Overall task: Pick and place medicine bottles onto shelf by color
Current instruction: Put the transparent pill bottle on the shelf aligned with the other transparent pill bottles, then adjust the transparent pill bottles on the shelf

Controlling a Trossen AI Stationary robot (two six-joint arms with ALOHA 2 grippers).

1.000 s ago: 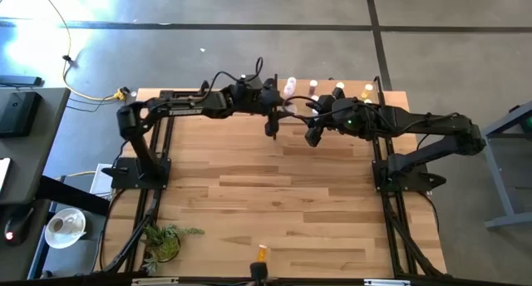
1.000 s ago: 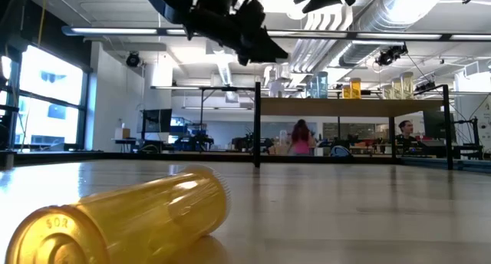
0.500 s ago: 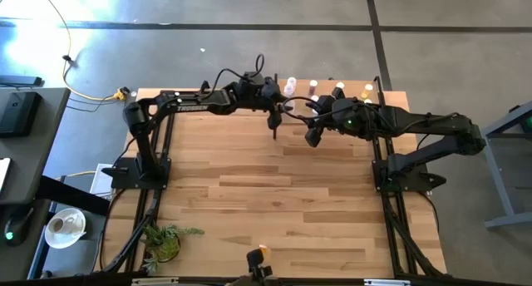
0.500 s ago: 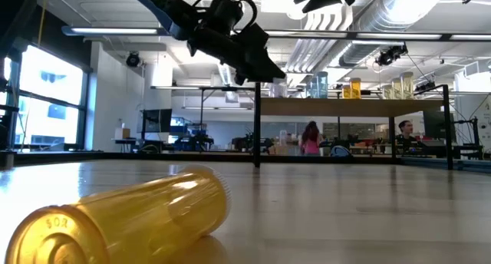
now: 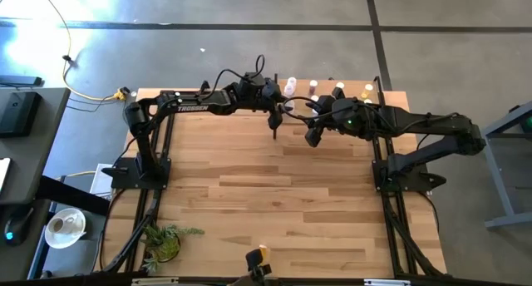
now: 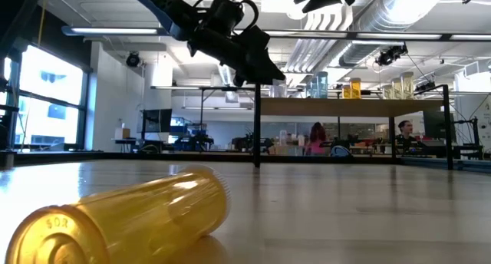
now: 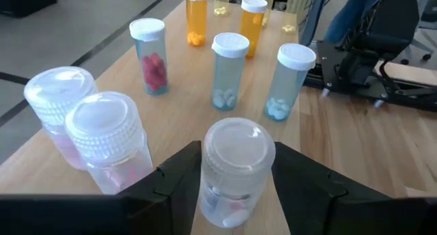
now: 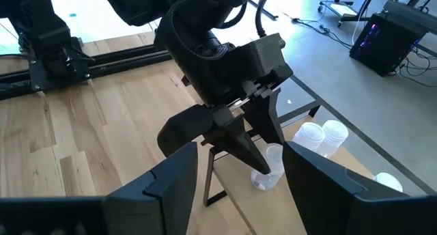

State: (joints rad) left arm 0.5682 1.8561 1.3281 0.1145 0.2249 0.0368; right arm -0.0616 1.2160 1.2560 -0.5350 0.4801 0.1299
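placing looks mid-way: your left gripper [image 7: 235, 187] is over the shelf [image 7: 171, 64] at the far edge of the table [image 5: 274, 203], fingers [image 7: 181, 177] either side of a clear bottle [image 7: 235, 167] with a clear cap. you can't tell for sure if they're pressing it or have let go; the bottle looks upright on the board, so probably a release in progress

already up there, from the left wrist view: two pale pink bottles [image 7: 102, 143] just beside the clear one near the shelf's front edge, a red-pill bottle [image 7: 150, 57], two pale blue-grey bottles [image 7: 229, 71], and two orange bottles [image 7: 196, 16] toward the back edge. like colours stand roughly together, so sorting seems on track

your right gripper [image 8: 239, 173] hovers near the left one just off the shelf's front edge, fingers spread wide, nothing held

left to do: one yellow bottle [image 6: 126, 222] lies on its side at the table's near edge, well apart from the shelf. no other loose bottles show in the high view, so you're likely close to done once this one is set down
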